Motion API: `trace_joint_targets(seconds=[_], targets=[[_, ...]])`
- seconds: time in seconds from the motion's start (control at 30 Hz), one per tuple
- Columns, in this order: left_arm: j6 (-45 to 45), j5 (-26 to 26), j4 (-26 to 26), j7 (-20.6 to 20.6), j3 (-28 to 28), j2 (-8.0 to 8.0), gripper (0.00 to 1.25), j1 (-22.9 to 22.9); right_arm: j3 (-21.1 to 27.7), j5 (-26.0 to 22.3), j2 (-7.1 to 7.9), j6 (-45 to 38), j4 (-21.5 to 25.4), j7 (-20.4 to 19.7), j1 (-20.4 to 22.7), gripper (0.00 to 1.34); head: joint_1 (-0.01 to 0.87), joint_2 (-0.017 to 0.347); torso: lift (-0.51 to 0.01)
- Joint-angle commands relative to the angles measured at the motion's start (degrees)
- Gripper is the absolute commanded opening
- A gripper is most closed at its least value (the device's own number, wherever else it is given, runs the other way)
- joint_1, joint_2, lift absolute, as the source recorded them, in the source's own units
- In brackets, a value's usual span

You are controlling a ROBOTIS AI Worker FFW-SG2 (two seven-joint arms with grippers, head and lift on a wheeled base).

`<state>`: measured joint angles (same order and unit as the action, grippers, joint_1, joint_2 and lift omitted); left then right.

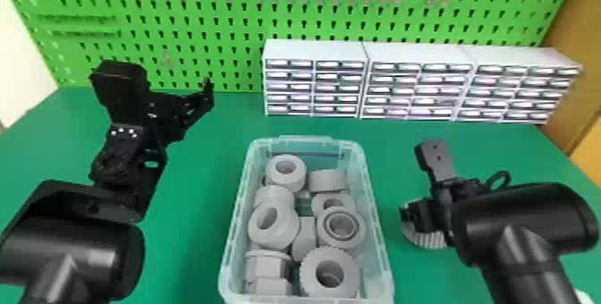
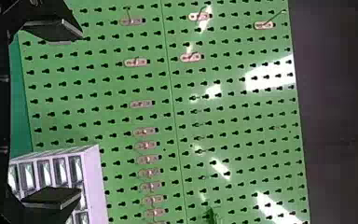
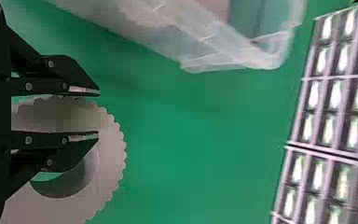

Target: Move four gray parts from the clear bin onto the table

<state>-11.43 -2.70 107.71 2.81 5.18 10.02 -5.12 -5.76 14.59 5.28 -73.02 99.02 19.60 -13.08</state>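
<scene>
To the right of the clear bin (image 1: 238, 218) in the head view, my right gripper (image 1: 413, 218) is shut on a toothed gray part (image 1: 425, 236). Whether that part touches the green table, I cannot tell. In the right wrist view the right gripper (image 3: 95, 113) has one finger over the hole of the gray ring (image 3: 114, 154) and the other at its toothed outer edge. Several gray parts lie in the bin, among them a toothed ring (image 1: 308, 276) at the near end. Up at the left, my left gripper (image 1: 201, 104) is open, as its wide-apart fingers in the left wrist view (image 2: 58, 114) show.
White drawer cabinets (image 1: 313, 50) stand at the back right of the green table (image 1: 196, 169). Behind them rises a green pegboard (image 1: 232, 21) with small metal hooks. The bin stands between both arms, its right wall close to the right gripper.
</scene>
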Motion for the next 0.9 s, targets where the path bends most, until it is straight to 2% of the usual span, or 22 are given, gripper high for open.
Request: trace_joint_targets(seconds=[0.0,0.5,0.57,0.63,0.7,0.77,0.87], targets=[[0.0,-0.2,-0.22,0.0,0.36,0.0,1.14,-0.16,0.13,0.0,-0.1,0.07,-1.9,0.0,0.69,0.25,0.678,0.034,-0.05],[0.0,-0.46,-0.39,0.0,0.71,0.0,1.14,-0.25,-0.75,0.0,-0.01,0.07,-3.05,0.18,0.6,0.27,0.678,0.034,-0.05],[0.0,-0.55,-0.39,0.0,0.62,0.0,1.14,-0.25,-0.57,0.0,-0.01,0.07,-3.05,0.44,0.51,0.41,0.678,0.034,-0.05],[0.0,-0.55,-0.39,0.0,0.71,0.0,1.14,-0.25,-0.39,0.0,-0.01,0.07,-3.05,0.88,0.33,0.64,0.678,0.034,-0.05],[0.0,-0.64,-0.39,0.0,0.71,0.0,1.14,-0.25,-0.57,0.35,-0.01,0.07,-3.05,1.32,0.16,0.77,0.678,0.034,-0.05],[0.0,-0.64,-0.39,0.0,0.62,0.0,1.14,-0.25,-0.92,1.58,-0.01,0.07,-2.96,2.2,-0.11,0.83,0.678,0.034,-0.05],[0.0,-0.73,-0.39,0.0,0.71,0.0,1.14,-0.25,-1.62,4.39,-0.18,-0.28,-2.52,4.05,-0.54,0.84,0.678,0.034,-0.05]])
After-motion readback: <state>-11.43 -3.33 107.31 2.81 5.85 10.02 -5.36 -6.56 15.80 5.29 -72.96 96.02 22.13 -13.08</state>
